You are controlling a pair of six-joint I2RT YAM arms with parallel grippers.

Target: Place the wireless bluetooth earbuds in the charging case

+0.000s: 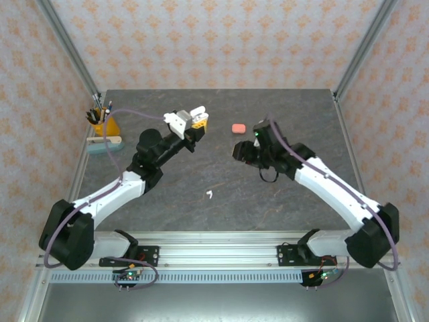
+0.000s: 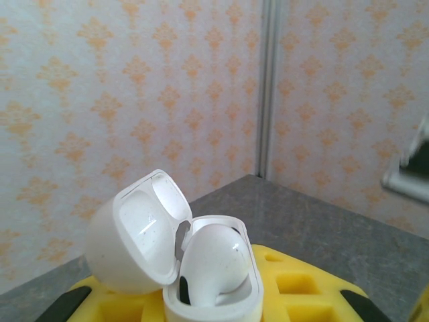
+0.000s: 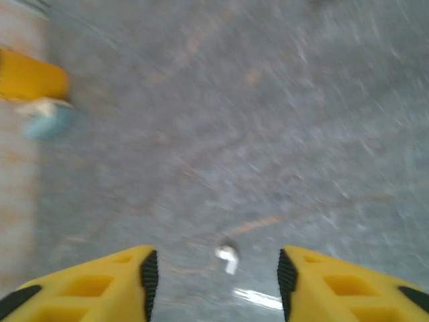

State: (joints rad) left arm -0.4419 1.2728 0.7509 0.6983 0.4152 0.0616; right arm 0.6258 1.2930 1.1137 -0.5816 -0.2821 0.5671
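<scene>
The dark grey stone-patterned tabletop [image 1: 221, 181] is carrying everything, with patterned walls standing around it. The left arm [image 1: 110, 191] is reaching from its near-left base toward the far middle of the tabletop, and the right arm [image 1: 335, 188] is reaching from the near right toward the centre.

The left end effector [image 1: 198, 119] is pointing away toward the back wall, its yellow fingers [image 2: 301, 288] pinching the white charging case [image 1: 196, 113] and holding it up off the tabletop. The right end effector [image 1: 240, 151] is hovering over the middle of the tabletop; in the right wrist view, which is blurred, its yellow fingers [image 3: 342, 282] are standing spread apart with nothing between them.

A yellow pen cup [image 1: 104, 125] holding pens is standing at the far-left edge, with a teal block [image 1: 106, 145] lying just beside it on its near side. A coral-pink case [image 1: 238, 127] is lying far of centre, between the two end effectors and touching neither.

In the left wrist view, the white charging case [image 2: 214, 305] is standing with its lid [image 2: 134, 235] swung open to the left, and one white earbud [image 2: 216, 260] is sitting in it, its rounded head poking above the rim.

A second white earbud [image 1: 210, 194] is lying alone on the tabletop near the middle, nearer the arm bases; in the right wrist view it [image 3: 228, 257] is showing between the spread fingers, on the surface beyond them.
</scene>
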